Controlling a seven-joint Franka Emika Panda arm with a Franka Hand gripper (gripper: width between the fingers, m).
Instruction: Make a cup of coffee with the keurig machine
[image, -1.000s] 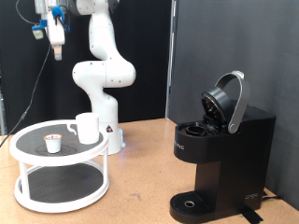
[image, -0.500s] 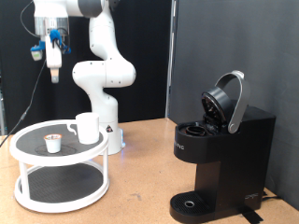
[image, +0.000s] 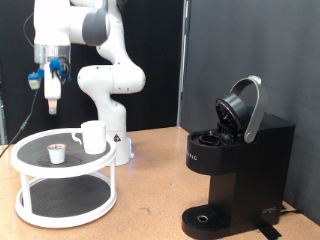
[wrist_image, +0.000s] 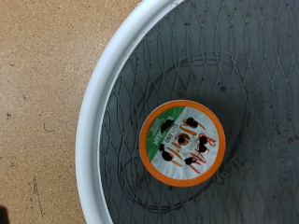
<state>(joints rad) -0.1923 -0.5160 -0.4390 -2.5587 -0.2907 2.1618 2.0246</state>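
The white cup (image: 93, 137) stands on the top tier of a round white stand (image: 28, 147) at the exterior view's left. A small pod (image: 57, 153) sits beside it; the wrist view shows its orange-rimmed printed top (wrist_image: 182, 143) on dark mesh inside the stand's white rim (wrist_image: 98, 121). My gripper (image: 51, 104) hangs pointing down, well above the pod, and none of its fingers show in the wrist view. The black keurig machine (image: 235, 170) stands at the exterior view's right with its lid (image: 243, 108) raised.
The stand has a lower tier (image: 65, 200). The arm's white base (image: 118, 140) stands just behind the stand. A brown wooden tabletop (image: 150, 210) lies between stand and machine. A black curtain (image: 260, 50) backs the scene.
The gripper has come down from the exterior view's top left to a lower point above the stand and pod. The cup, pod and machine have not moved.
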